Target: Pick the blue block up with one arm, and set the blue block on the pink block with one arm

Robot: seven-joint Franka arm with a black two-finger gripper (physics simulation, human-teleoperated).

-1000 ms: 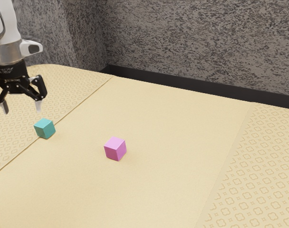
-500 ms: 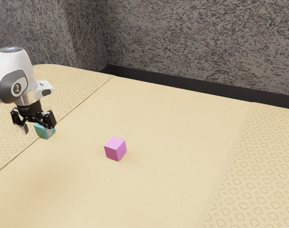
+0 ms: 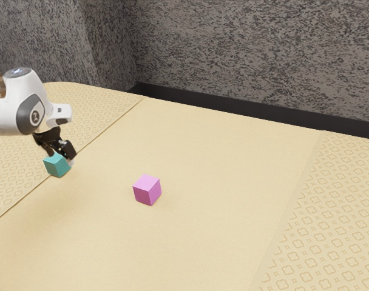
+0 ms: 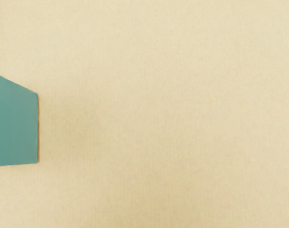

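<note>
The wrist view's frame edge cuts off the blue block [image 4: 15,124]. The end effector [image 3: 57,155] is just beside it, well to the exterior view's left of the pink block [image 3: 147,190]. The hand tilts more than before; the block's position is unchanged.

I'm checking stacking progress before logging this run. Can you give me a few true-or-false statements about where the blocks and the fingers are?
1. The blue block lies on top of the pink block. False: they stand apart, the blue one toward the exterior view's left.
2. The pink block rests on the table. True.
3. The fingers grip the pink block. False: they are at the blue block.
4. Nothing lies on top of the pink block. True.
</note>
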